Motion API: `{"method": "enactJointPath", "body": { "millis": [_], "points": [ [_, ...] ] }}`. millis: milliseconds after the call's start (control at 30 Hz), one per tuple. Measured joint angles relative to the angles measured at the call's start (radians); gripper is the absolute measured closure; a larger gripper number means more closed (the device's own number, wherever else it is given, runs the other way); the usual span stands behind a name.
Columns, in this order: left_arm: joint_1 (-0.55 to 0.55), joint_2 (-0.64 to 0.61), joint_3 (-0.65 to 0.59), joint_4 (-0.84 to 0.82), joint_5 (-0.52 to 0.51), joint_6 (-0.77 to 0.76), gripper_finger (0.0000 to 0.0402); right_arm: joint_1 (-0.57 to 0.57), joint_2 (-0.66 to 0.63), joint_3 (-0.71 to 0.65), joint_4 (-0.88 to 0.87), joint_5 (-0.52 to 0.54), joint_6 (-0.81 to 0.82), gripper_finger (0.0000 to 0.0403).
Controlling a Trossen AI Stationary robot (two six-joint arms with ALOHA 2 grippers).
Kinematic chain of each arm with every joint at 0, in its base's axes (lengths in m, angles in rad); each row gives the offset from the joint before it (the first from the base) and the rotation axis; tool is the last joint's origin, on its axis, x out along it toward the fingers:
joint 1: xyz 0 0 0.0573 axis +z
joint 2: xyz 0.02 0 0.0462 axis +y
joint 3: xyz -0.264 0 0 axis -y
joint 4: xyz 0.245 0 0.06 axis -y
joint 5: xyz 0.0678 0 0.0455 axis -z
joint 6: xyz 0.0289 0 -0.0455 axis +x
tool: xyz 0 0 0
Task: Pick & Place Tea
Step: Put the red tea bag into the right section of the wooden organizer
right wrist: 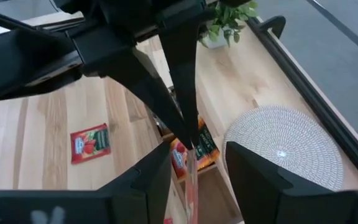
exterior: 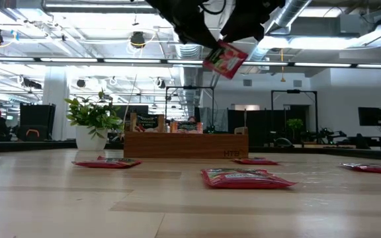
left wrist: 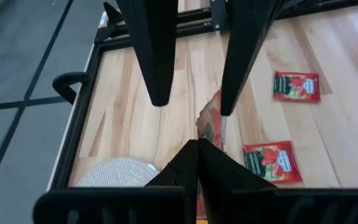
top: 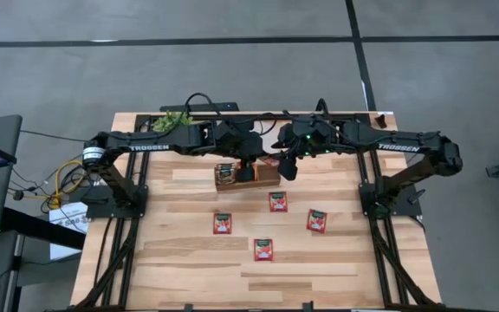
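Note:
One red-orange tea sachet hangs tilted in the air above the brown wooden tray, held in my shut left gripper. My right gripper is open. Its fingers stand on either side of the same sachet, apart from it. Both grippers meet over the tray, which holds a few sachets. Several more red sachets lie flat on the table. My left gripper pinches the sachet between its two fingers at the sachet's upper edge. In the left wrist view the sachet shows edge-on, running on past the fingertips. It is lifted clear of the table and the tray, tilted.
A round white woven disc lies on the table beyond the tray, near the far edge. A small potted plant stands at the far left corner. The black frame rail runs along the table's edge. Bare wood lies in front of the loose sachets.

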Motion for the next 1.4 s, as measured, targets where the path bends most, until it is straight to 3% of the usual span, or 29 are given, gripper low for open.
{"method": "enactJointPath", "body": {
  "millis": [667,900,1133,1400],
  "points": [
    [-0.001,0.0,0.0,0.011,0.004,0.002,0.0401,-0.019,0.05,0.0,-0.026,-0.001,-0.012,0.029],
    [-0.001,0.0,0.0,0.008,0.004,0.006,0.0401,-0.02,0.05,0.0,-0.027,-0.002,-0.012,0.0326],
    [-0.001,0.0,0.0,0.008,0.004,0.008,0.0401,-0.02,0.05,0.0,-0.027,-0.047,-0.012,0.0394],
    [-0.001,0.0,0.0,0.009,-0.002,0.0,0.0401,-0.012,0.05,0.0,-0.021,-0.051,0.004,0.0402]
  ]
}}
